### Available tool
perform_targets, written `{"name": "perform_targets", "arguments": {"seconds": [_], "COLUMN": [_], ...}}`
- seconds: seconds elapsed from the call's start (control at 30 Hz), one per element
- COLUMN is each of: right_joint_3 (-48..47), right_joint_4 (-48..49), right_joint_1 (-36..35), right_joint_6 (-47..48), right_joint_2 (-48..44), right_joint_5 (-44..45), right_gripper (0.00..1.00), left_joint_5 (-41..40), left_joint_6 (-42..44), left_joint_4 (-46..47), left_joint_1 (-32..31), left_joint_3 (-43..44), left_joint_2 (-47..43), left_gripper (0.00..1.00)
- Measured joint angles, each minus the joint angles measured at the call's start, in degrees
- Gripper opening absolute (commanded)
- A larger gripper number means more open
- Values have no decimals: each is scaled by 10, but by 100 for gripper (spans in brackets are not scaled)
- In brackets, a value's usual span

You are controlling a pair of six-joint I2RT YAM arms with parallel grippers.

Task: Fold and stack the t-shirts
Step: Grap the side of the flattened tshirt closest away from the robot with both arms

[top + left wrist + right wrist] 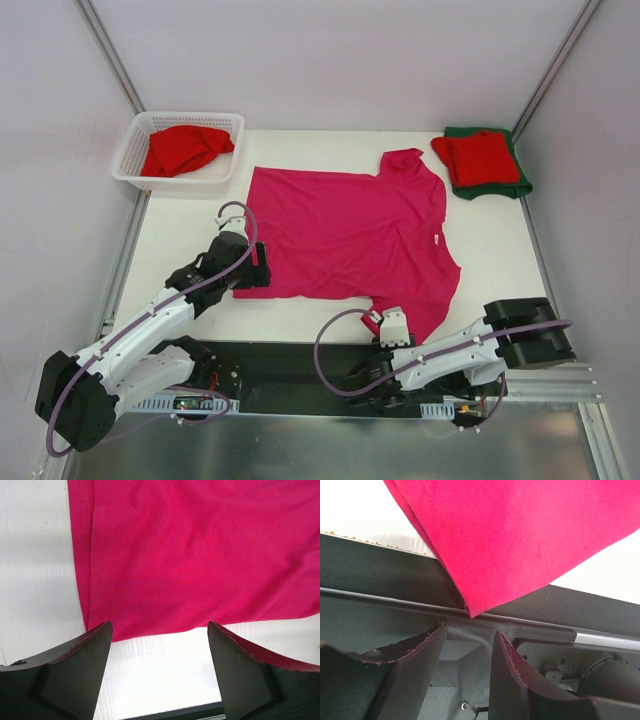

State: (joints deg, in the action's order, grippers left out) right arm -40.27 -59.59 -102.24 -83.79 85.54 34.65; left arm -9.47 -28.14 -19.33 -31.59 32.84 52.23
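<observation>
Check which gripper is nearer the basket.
Left. The left gripper is at the near-left corner of the pink shirt, on the same side as the basket; the right gripper is by the shirt's near sleeve, farther right.

One pink t-shirt, two red t-shirts, one green t-shirt, one basket

Top view: light is coming soft & even from overhead, table is reading bright w/o blowing out, arms are throwing only faint short shadows. Metal sheet at near edge is giving off a dull sheen. Left wrist view: pink t-shirt is showing crisp stitching, left gripper fingers are going soft at btm. Right wrist view: bg is washing out to white up top, right gripper fingers are looking dark & slightly soft.
</observation>
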Motion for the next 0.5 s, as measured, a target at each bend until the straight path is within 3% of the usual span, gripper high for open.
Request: {"name": "perform_targets", "arguments": {"seconds": [0.5], "right_joint_3": [-15], "right_joint_4": [-3], "right_joint_1": [38], "right_joint_6": [38], "right_joint_2": [4], "right_joint_5": [-20], "right_gripper": [47], "left_joint_5": [0], "left_joint_6": [0], "left_joint_4": [0], "left_joint_1": [0], "left_joint_3": [0], "left_joint_2": [0], "left_gripper": [77]}}
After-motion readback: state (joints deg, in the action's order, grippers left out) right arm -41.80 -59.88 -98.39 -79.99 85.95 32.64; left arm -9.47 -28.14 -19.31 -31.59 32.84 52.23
